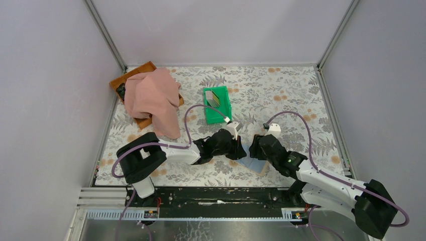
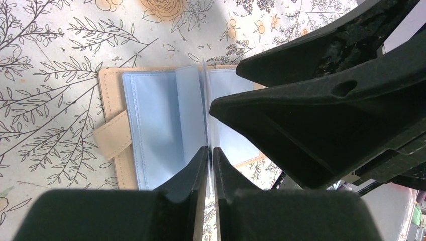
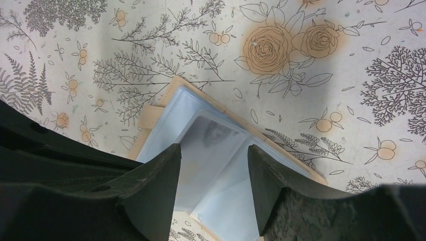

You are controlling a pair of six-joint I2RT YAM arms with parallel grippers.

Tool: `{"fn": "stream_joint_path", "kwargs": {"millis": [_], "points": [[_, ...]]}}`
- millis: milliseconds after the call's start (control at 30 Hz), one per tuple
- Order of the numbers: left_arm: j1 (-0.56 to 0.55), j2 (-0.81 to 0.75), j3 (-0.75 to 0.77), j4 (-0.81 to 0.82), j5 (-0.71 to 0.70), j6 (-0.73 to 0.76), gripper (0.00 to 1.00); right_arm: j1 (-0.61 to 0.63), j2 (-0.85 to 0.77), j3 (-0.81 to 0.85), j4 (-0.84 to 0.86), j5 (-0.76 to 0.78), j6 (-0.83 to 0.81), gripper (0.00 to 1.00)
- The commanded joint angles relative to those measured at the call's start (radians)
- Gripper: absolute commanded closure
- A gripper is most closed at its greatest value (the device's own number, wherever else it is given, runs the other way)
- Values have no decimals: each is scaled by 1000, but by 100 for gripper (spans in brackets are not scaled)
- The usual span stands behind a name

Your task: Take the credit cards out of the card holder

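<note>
The left tool [image 2: 210, 150] is clenched on a leaf [image 2: 205, 100] of the card holder [image 2: 155, 120], the right tool [image 3: 213, 150] released astride the sleeve [image 3: 213, 133] ahead; recommend holding leaf taut before reaching in.

**Top external:** fixed high, above and behind the arm bases [image 1: 143, 187], and faced forward and down. The whole bench [image 1: 281, 90], the walls [image 1: 216, 30] and both arms are taken in from afar.

**Left wrist:** mounted behind the left claw [image 2: 210, 152] and aimed down along it at the bench. It is held very near, so only a small patch is covered.

**Right wrist:** mounted behind the right claw [image 3: 212, 150], likewise aimed down and held very near.

**Shared:** the open holder [image 1: 251, 163] and the flowered bench top round it are seen in all three views. They are small and near the front middle in the top view, and large in both wrist views.
</note>
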Motion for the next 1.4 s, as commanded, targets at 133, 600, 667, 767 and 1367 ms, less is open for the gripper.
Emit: {"fn": "stream_joint_path", "kwargs": {"millis": [133, 600, 667, 767, 1367], "points": [[-7, 4, 8, 18, 2, 0, 87, -4, -47, 47, 32, -1, -8, 41], [-7, -15, 4, 3, -4, 6, 87, -4, 47, 48, 80, -22, -4, 37], [-7, -19, 5, 2, -7, 6, 87, -4, 34, 44, 63, -14, -4, 37], [-6, -17, 5, 5, -7, 4, 87, -4, 3, 35, 42, -5, -7, 37], [-7, -12, 12, 2, -3, 4, 87, -14, -16, 42, 16, -3, -23, 37]]}}
